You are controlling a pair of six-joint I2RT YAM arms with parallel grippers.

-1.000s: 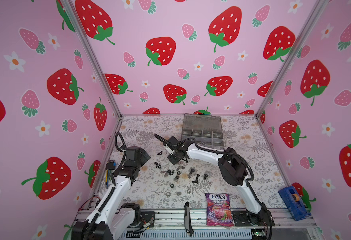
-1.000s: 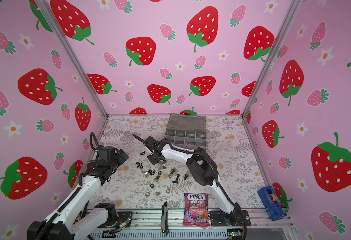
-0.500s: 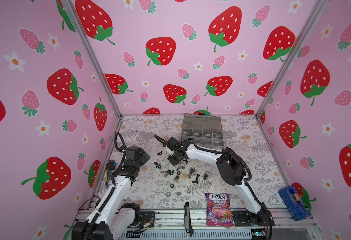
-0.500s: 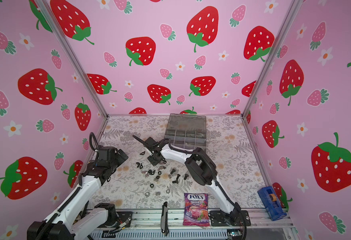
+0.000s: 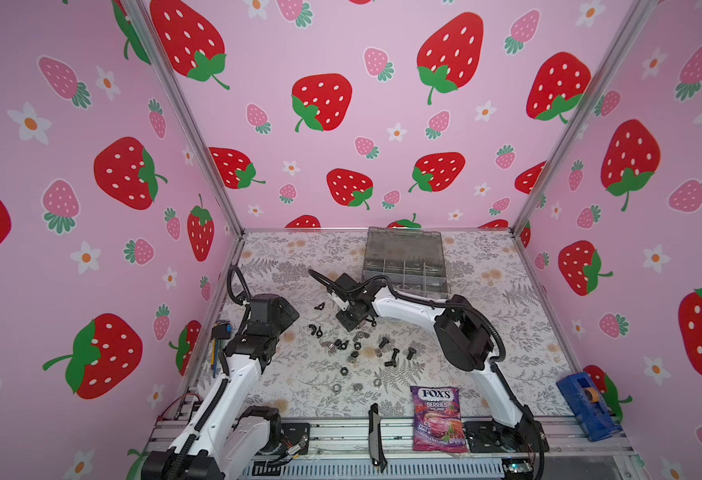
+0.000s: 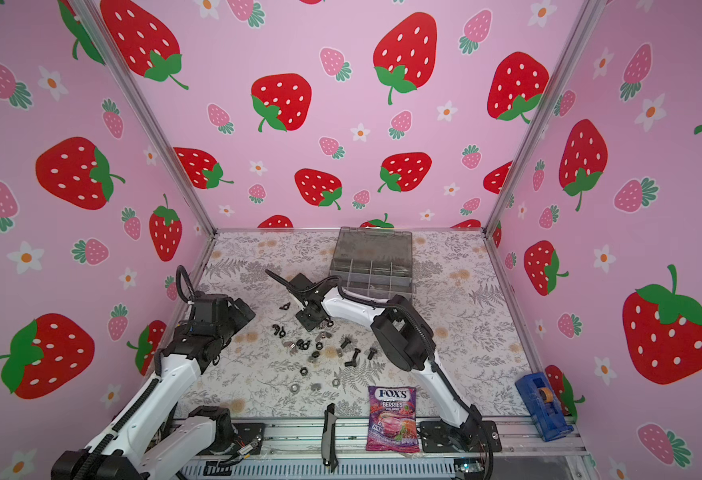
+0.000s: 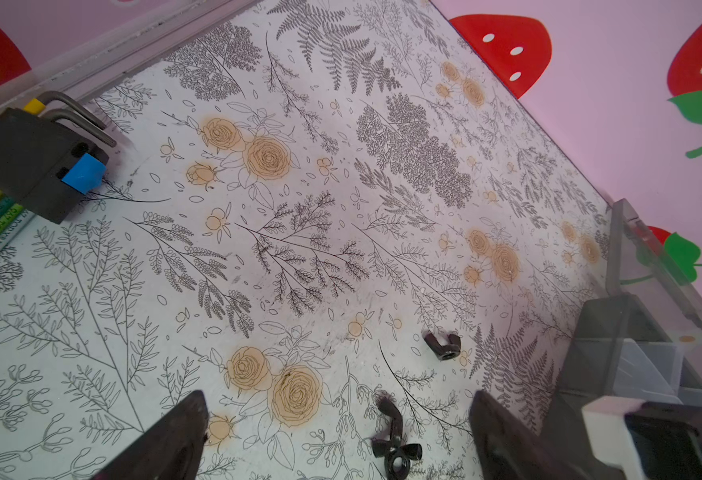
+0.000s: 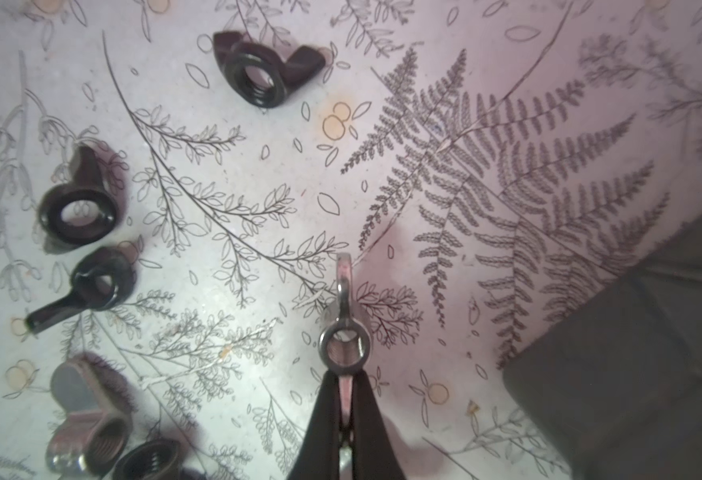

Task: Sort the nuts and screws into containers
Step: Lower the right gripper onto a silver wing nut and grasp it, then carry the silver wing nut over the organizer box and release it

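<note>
Presently, the right gripper [image 8: 344, 384] is shown closed on one wing of a silver wing nut [image 8: 343, 343], the other wing pointing away from the fingers. Whether this nut touches the floral table [image 8: 507, 62] cannot be told. Three black wing nuts [image 8: 77, 208] are seen lying on the table close by. In both top views this gripper is placed at the far edge of the scattered nuts [image 5: 343, 345], and the screws [image 5: 393, 357] are grouped nearer the right arm's elbow. The containers [image 5: 403, 272] are seen behind, with the lid open, near the back wall. The left gripper [image 7: 339, 411] is shown wide open and empty above the table, well apart from the containers.
</note>
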